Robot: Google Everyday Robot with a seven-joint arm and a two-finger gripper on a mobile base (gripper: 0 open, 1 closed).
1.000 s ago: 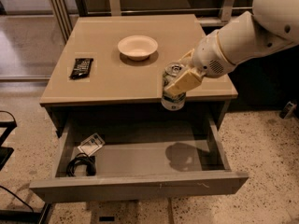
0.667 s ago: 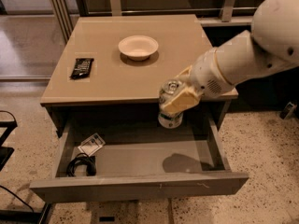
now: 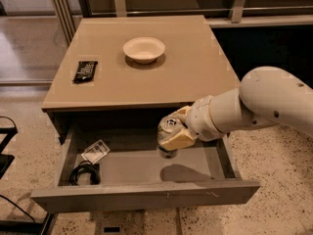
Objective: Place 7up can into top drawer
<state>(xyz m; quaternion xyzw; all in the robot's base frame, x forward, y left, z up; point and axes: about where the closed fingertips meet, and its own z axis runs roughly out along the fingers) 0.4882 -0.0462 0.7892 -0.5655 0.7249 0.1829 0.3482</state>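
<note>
My gripper [image 3: 176, 131] is shut on the 7up can [image 3: 167, 135], a small silver can with green marking and a silver top. It holds the can tilted, inside the open top drawer [image 3: 146, 195] just above the drawer floor, right of the middle. The can's shadow falls on the floor below it. The white arm reaches in from the right. The drawer is pulled out from under the tan table [image 3: 186, 77].
A white bowl [image 3: 144, 49] and a black flat packet [image 3: 85, 71] lie on the table top. In the drawer's left end lie a coiled black cable [image 3: 84, 173] and a small silvery packet [image 3: 96, 151]. A black frame [image 3: 5, 146] stands at the left edge.
The gripper has carried the can down and to the left, from level with the table's front edge into the open drawer.
</note>
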